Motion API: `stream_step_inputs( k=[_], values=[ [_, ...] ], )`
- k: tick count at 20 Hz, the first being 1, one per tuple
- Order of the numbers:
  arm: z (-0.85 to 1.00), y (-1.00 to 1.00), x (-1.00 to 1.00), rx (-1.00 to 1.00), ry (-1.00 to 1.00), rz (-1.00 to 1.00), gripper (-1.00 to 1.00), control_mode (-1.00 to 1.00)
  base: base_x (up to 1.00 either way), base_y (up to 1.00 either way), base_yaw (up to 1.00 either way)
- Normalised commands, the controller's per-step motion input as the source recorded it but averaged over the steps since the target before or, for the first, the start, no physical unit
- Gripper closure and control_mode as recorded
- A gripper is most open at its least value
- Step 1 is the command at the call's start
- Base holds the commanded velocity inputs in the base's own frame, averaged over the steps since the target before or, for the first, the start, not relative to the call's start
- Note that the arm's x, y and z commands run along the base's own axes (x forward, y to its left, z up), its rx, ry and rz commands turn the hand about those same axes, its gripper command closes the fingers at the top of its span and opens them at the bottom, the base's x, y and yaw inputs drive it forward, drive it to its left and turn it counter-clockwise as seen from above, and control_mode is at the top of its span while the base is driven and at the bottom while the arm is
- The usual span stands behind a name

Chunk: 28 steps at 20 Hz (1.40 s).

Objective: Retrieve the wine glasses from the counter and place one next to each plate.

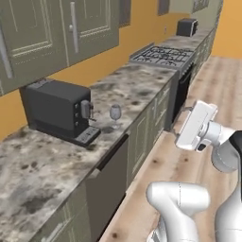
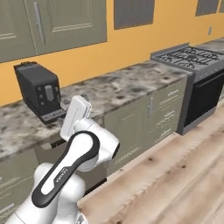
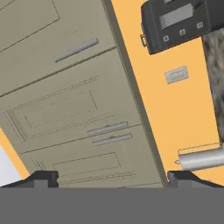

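Observation:
One translucent wine glass (image 1: 115, 113) stands upright on the speckled stone counter (image 1: 137, 85), just right of a dark coffee machine (image 1: 59, 109). My gripper (image 3: 113, 180) is open, its two dark fingertips (image 3: 41, 178) wide apart with nothing between them. It points up at the olive upper cabinets (image 3: 70, 100) and the orange wall. In the left base view the white hand (image 1: 196, 125) hangs over the wooden floor, well to the right of the glass and apart from it. The hand (image 2: 76, 114) also rises in front of the counter in the right base view. The plates are out of view.
A gas stove (image 1: 163, 56) with a black oven front breaks the counter farther along, and a dark toaster (image 1: 186, 27) stands beyond it. Olive cabinet fronts (image 2: 144, 116) run below the worktop. Open wooden floor (image 2: 175, 183) lies on the arm's side.

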Motion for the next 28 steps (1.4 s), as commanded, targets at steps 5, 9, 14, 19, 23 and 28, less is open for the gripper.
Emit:
stream_step_inputs(
  k=[5, 9, 14, 19, 23, 28],
  values=[
    [0.00, 0.00, 0.00, 0.00, 0.00, 0.00, -1.00, 1.00, 1.00, -0.25, 0.02],
    [0.00, 0.00, 0.00, 0.00, 0.00, 0.00, -1.00, 1.00, 1.00, 0.00, 0.29],
    [0.00, 0.00, 0.00, 0.00, 0.00, 0.00, -1.00, 1.00, 1.00, -0.04, 0.60],
    [0.00, 0.00, 0.00, 0.00, 0.00, 0.00, -1.00, 1.00, 0.71, -0.29, 0.71],
    [0.00, 0.00, 0.00, 0.00, 0.00, 0.00, -1.00, 1.00, 0.42, -0.26, 0.78],
    [0.00, 0.00, 0.00, 0.00, 0.00, 0.00, -1.00, 1.00, 0.60, -0.07, 0.34]
  ],
)
